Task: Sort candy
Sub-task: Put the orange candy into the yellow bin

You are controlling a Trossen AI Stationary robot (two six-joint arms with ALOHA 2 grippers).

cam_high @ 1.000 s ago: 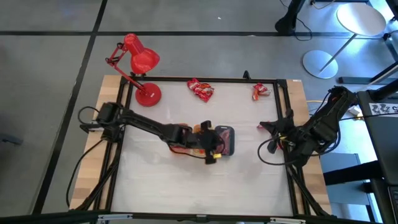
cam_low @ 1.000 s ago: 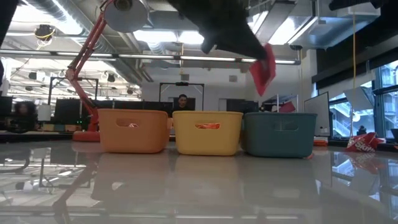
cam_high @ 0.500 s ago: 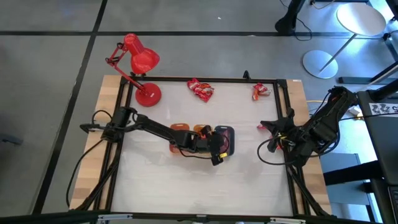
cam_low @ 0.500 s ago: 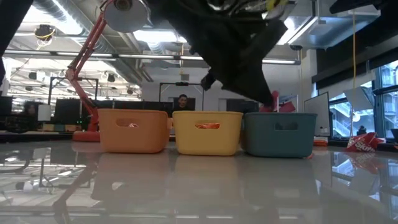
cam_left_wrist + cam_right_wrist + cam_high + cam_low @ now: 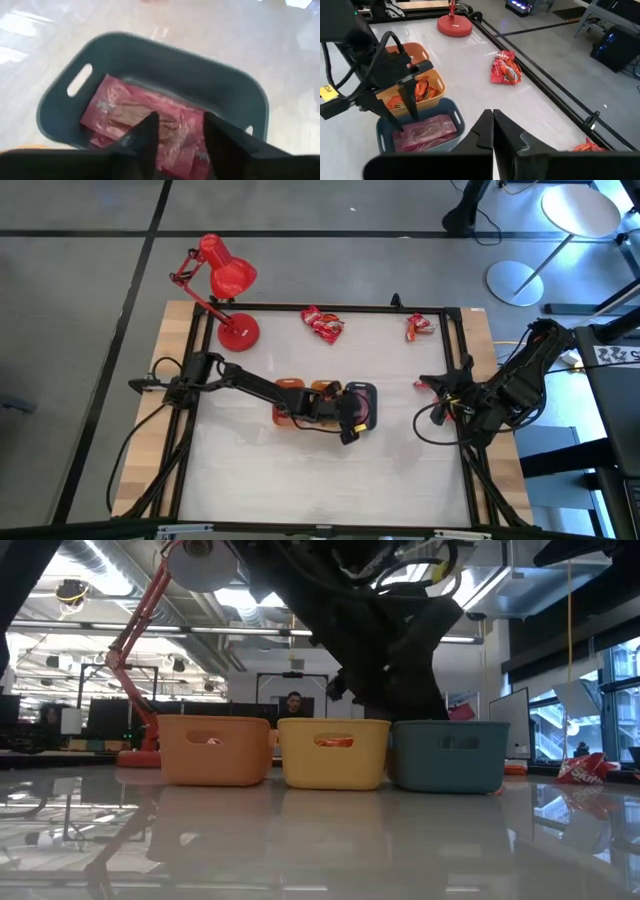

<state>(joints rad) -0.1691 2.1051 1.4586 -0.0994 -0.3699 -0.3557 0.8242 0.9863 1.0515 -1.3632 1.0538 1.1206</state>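
Lamp (image 5: 225,275), red, at tabletop (image 5: 300,470) far-left corner. Left gripper (image 5: 352,418) low over grey tray (image 5: 366,406), fingers (image 5: 145,132) spread, nothing pinched; pink candy (image 5: 135,112) lying flat inside that tray beneath the fingers. Orange tray (image 5: 213,749), yellow tray (image 5: 333,752), grey tray in one row, touching; orange-red candy (image 5: 422,90) in yellow tray. Loose red candy (image 5: 324,324) at far edge, middle; another piece (image 5: 419,326) at far edge, right. Right gripper (image 5: 493,131) waiting at right edge, fingers pressed together.

Step judged: release into grey tray, likely done. For a clean finish: lift straight up, fingers kept spread, clear of tray wall, so wrapper not dragged out; then toward far-edge candy.
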